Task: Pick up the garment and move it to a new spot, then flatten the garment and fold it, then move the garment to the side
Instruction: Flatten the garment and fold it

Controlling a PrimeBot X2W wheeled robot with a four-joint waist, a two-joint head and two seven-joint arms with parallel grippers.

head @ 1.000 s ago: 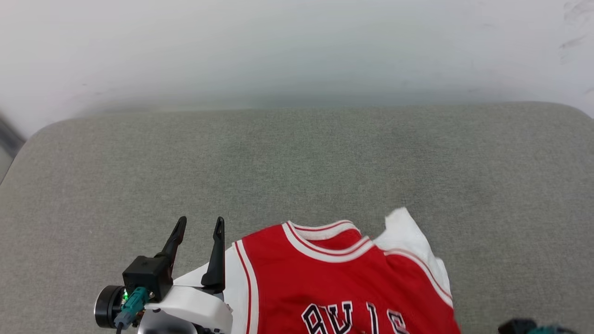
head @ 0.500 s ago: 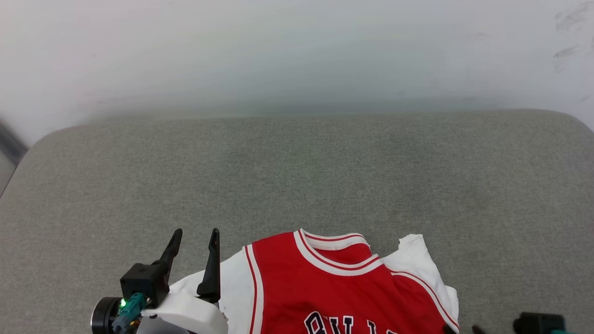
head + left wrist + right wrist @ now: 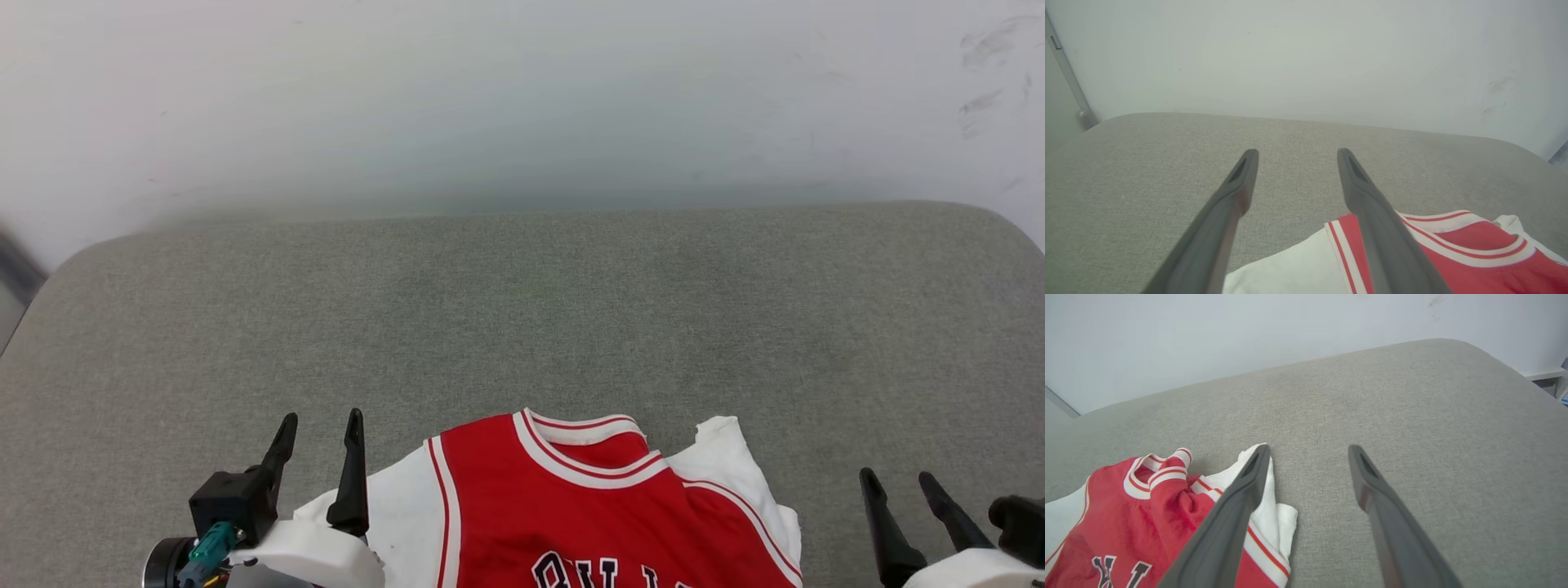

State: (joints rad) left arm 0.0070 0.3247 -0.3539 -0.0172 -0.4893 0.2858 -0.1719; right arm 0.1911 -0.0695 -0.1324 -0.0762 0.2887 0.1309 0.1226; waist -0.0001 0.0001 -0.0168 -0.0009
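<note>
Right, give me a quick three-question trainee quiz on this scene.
1. True or false: the right gripper is shut on the jersey.
2. The jersey lies on: A a wooden table; B a grey cushion; C a metal tray.
3. Fill in: the jersey's sleeves are mostly ____.
Key: 1 false, it is open and holds nothing; the left gripper is open too. 2 B. 3 white.
</note>
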